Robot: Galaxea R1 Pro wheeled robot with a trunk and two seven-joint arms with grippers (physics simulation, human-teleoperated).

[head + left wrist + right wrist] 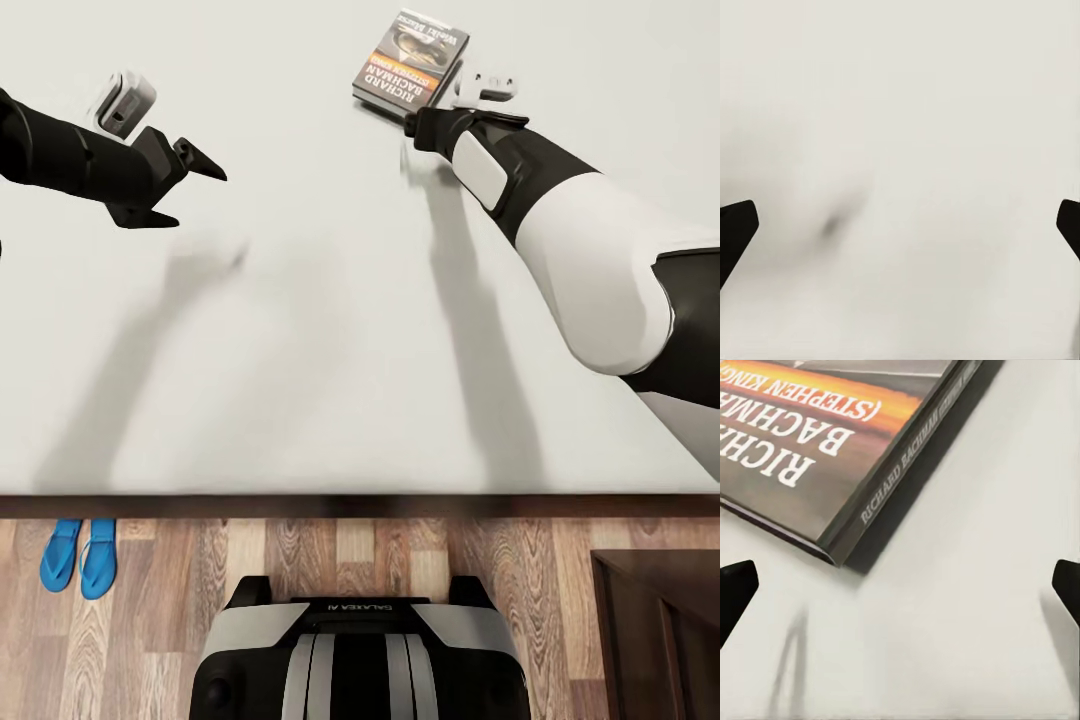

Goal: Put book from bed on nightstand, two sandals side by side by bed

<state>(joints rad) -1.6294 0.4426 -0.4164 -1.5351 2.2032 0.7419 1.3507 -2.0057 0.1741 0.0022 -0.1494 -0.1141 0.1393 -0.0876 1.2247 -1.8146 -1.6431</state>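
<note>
The book (410, 62), dark with an orange band and white lettering, lies flat on the white mattress of the bed (330, 380), far from its near edge. My right gripper (410, 124) reaches to the book's near corner. In the right wrist view the right gripper (900, 592) is open, with the book's corner (832, 435) just ahead of the fingertips and bare mattress between them. My left gripper (200, 198) hovers open over the mattress at the left, with nothing in it. The two blue sandals (60, 553) (98, 557) lie side by side on the floor against the bed frame (360, 505).
A dark brown nightstand (655, 630) stands at the lower right, next to the bed. Wood floor (160, 620) runs along the bed's near side, where my base (360, 650) is parked. The left wrist view has plain white mattress (907, 112) between the open fingertips (735, 232).
</note>
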